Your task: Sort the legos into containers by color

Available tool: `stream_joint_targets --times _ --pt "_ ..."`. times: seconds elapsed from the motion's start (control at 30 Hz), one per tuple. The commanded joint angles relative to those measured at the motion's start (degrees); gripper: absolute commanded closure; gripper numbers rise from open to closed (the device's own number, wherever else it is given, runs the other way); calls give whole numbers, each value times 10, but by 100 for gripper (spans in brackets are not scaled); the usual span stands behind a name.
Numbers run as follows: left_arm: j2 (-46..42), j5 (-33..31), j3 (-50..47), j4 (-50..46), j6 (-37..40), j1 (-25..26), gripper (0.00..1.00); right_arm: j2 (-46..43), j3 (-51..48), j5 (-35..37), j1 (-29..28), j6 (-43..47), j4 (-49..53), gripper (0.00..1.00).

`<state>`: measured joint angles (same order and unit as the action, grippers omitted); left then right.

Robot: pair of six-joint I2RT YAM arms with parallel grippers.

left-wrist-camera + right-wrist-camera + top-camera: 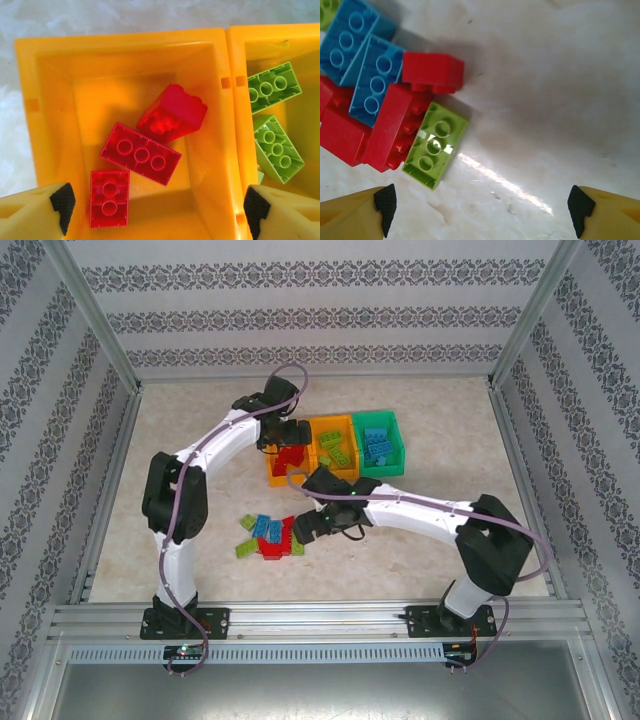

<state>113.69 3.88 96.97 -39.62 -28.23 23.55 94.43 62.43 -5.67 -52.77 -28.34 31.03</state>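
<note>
While the left end effector point(160, 210) gapes empty over the orange bin point(125, 37) holding red bricks point(140, 152), the right end effector point(482, 207), also wide open and empty, should centre over the green brick point(435, 145) on the counter point(545, 100) and close across its narrow sides.

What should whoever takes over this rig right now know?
Left gripper: open, empty, over the left orange bin.
Right gripper: open, empty, over the loose pile.
Done: three reds in the left orange bin, greens in the middle orange bin, blues in the green bin.
To do: sort the red, blue and green bricks in the pile.
</note>
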Motion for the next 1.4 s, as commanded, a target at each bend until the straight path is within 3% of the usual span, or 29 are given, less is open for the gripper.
stream_joint_targets --times 0.0,0.1,0.47,0.7,0.9,1.03,1.2,1.37 --pt "-74 -11 -42 33 -13 -5 6 33 25 -8 -12 8 17 11" --pt "-120 -36 -90 47 -8 -5 0 64 46 -18 -19 7 22 15" --pt "-205 -89 -204 49 -3 -6 0 116 54 22 -14 -13 74 26" --pt "-211 -97 -218 45 -2 -7 0 81 7 50 24 -28 85 33" --pt "-213 -101 -222 45 -2 -7 0 33 -18 77 54 -20 107 33" --pt "-219 -113 -229 42 -7 -7 0 -2 -23 57 62 -25 94 33" --pt "-233 -121 -241 43 -7 -10 0 -1 1 9 35 -63 64 32" --pt "-241 -120 -256 37 -10 -15 0 60 48 -16 -2 -63 48 30"
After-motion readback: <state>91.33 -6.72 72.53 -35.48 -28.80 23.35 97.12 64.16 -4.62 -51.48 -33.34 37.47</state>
